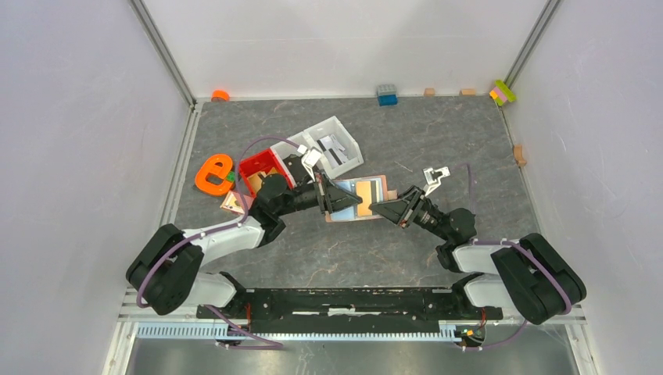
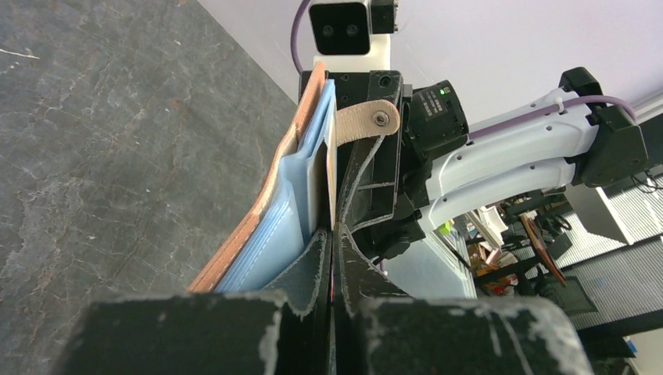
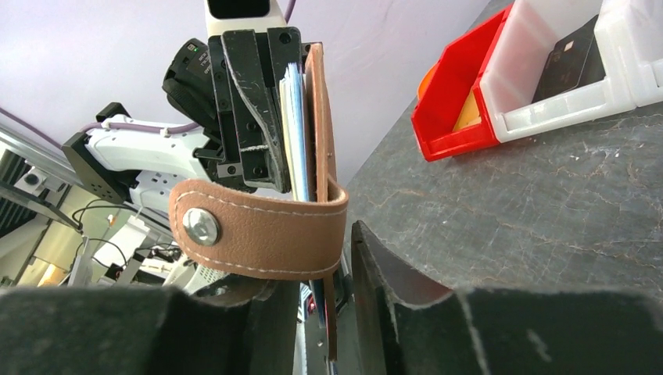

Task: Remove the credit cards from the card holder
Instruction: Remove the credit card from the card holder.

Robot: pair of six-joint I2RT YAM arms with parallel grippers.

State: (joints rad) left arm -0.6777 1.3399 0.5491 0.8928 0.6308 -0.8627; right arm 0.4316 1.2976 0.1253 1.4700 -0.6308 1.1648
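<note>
Holder [image 3: 319,117]: tan-brown, with pale stitching along its tab and a silver snap. Pale blue lining [image 1: 344,205] and orange-yellow card [image 1: 365,192] lie inside. Table [image 1: 438,148]: dark grey, marbled with thin pale veins. Red bin [image 1: 262,168]; white bin [image 1: 328,123]. Letter "e" [image 1: 213,173]: orange. Block [image 1: 386,94]: blue. Arms [image 1: 227,238]: white and black. Cable [image 1: 270,138]: purple.

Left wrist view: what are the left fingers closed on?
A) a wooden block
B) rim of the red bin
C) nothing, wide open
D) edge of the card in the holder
D: the left gripper is pinched shut on the edge of the orange-yellow card in the tan card holder, which stretches away from the camera, with its pale blue inner layers showing.
</note>
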